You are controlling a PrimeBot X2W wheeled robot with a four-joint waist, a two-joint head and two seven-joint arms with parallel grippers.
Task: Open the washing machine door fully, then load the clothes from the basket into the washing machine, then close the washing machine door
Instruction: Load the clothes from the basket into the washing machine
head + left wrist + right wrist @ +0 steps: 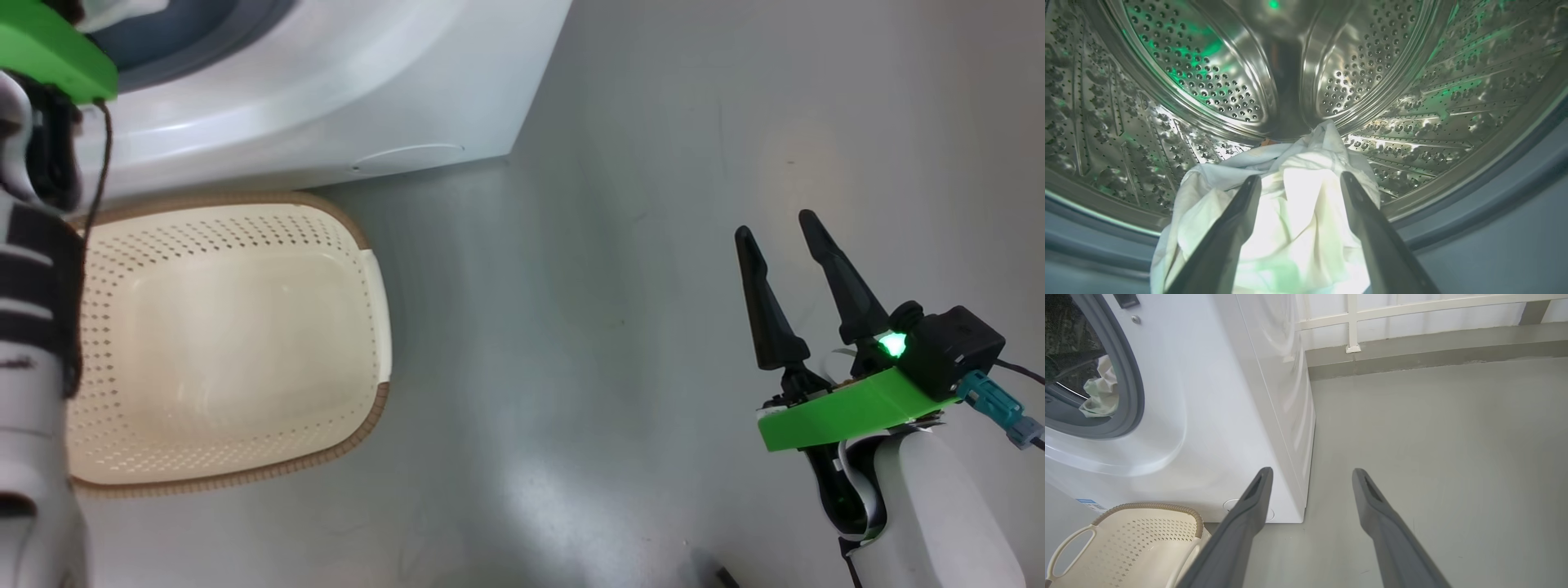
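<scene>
Inside the steel drum (1216, 81) of the washing machine (326, 90), my left gripper (1300, 181) is open. Pale white clothes (1298, 228) lie bunched between and below its fingers, draped over the drum's lower lip. In the right wrist view the clothes (1100, 394) show through the grey gasket (1133, 396) of the washing machine (1208, 416). The cream basket (245, 198) stands against the machine's front with nothing in it. My right gripper (776, 224) hangs open over bare floor, well right of the basket (1147, 506). The washing machine door is out of view.
My left forearm (33, 327) runs up the left edge over the basket into the machine. Grey floor (653, 163) stretches right of the machine. A low kerb (1412, 351) and a white railing (1351, 322) close the far side.
</scene>
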